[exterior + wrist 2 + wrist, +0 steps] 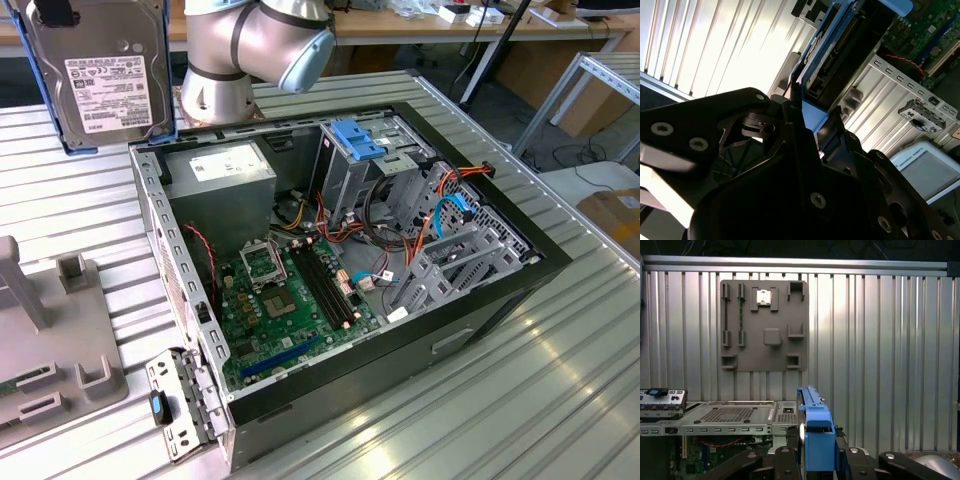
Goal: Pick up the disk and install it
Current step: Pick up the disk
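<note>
We see smooth blue plastic framing the disk (98, 70), shiny ribbed metal for the surface (540, 400), and a matt grey fixture plate (765, 325).

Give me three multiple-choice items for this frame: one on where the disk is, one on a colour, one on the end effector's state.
1. Where is the disk?
A) in the drive cage
B) on the grey fixture plate
C) held in the air outside the computer case

2. What colour is the disk's carrier?
A) blue
B) red
C) yellow

3. The end effector is:
A) open and empty
B) shut on the disk
C) shut on a cable

Answers:
1 C: the disk hangs beyond the case at the exterior view's upper left.
2 A: the carrier shows bright blue in the first wrist view.
3 B: it grips the carrier from both sides in the first wrist view.
</note>
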Available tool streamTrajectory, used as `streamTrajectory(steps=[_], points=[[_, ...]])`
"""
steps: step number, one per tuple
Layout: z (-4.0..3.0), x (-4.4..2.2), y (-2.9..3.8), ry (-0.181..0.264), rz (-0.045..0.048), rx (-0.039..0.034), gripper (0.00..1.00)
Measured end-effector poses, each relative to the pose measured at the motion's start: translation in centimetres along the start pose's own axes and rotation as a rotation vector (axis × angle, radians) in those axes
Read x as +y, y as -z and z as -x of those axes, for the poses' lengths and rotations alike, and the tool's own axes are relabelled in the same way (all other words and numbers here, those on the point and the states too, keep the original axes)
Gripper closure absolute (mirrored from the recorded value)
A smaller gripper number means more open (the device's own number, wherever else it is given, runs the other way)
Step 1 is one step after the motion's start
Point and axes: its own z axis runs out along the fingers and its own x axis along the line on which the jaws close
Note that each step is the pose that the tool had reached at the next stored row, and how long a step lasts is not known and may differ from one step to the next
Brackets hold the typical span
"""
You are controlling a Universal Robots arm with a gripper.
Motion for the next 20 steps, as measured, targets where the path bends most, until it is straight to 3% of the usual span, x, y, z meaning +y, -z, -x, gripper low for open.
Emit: streamTrajectory(steps=[3,20], points=[[0.01,-0.65,-0.01,0.0,-0.0001,-0.0001,0.64],[0.01,-0.77,-0.01,0.0,-0.0001,0.0,0.64]])
